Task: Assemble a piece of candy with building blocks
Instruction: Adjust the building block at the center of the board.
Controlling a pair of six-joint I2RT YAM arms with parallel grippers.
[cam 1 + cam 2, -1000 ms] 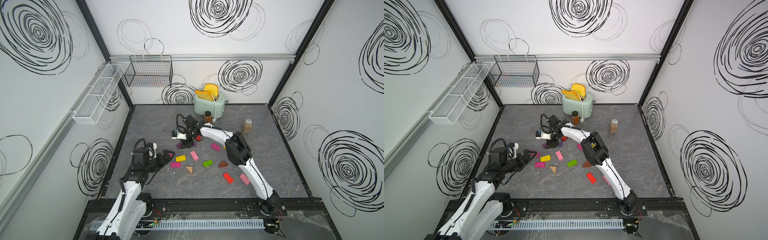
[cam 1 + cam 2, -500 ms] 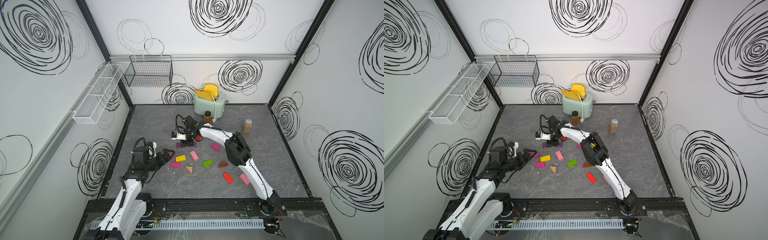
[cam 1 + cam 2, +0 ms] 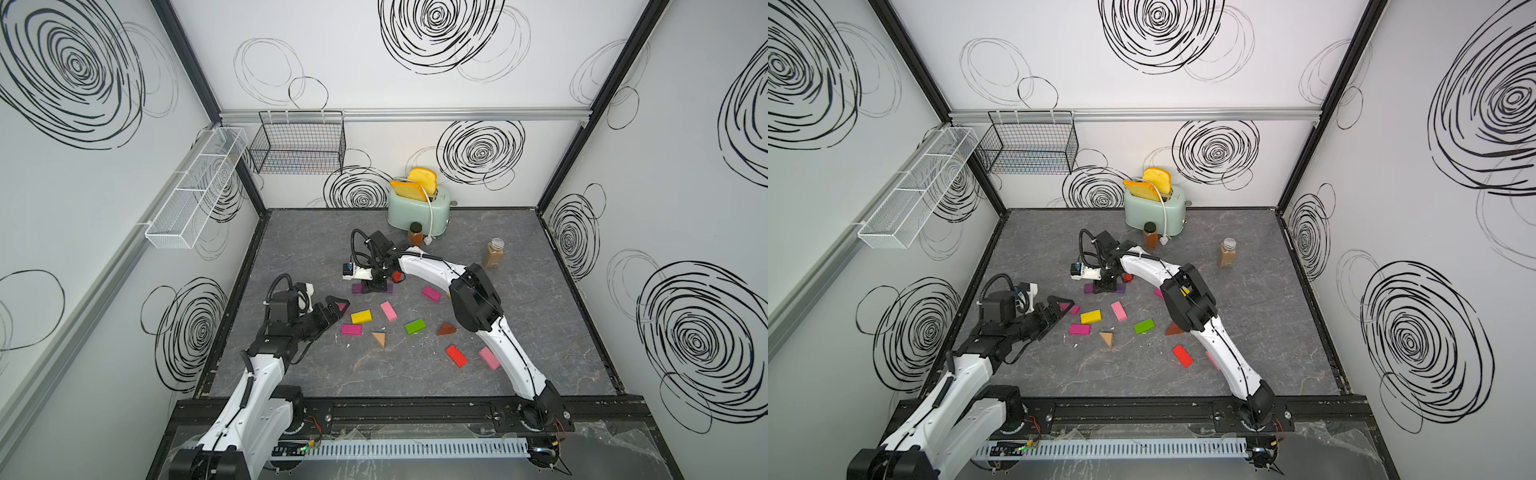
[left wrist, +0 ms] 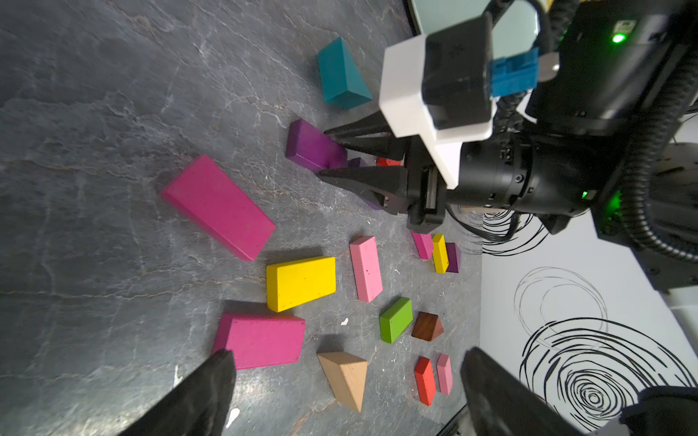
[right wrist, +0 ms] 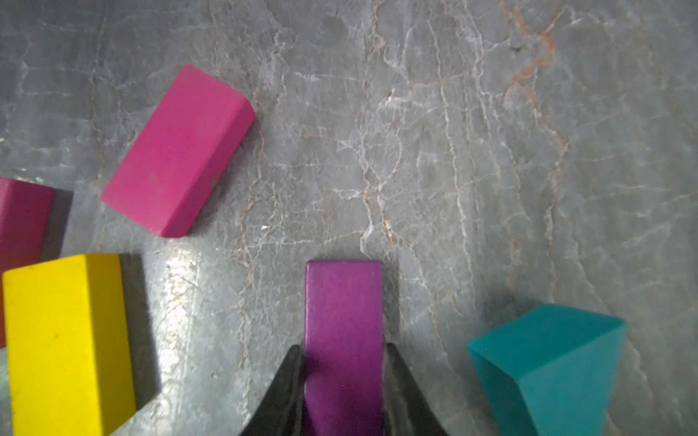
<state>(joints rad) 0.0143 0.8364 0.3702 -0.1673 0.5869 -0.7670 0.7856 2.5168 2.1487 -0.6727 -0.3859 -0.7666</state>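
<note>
Purple brick [image 5: 343, 339], flat, rectangular, matte paint

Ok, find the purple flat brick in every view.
Both top views: purple flat brick near picture centre, ends showing beside the shut right tool.
Left wrist: between that tool's fingers, near the teal wedge.
Right wrist: clamped between the fingers, teal wedge alongside.
Shared landmark: yellow flat brick.

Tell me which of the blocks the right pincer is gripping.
The purple brick: it alone is clamped by the right pincer, while the magenta brick, yellow brick and teal wedge nearby lie free.
</note>
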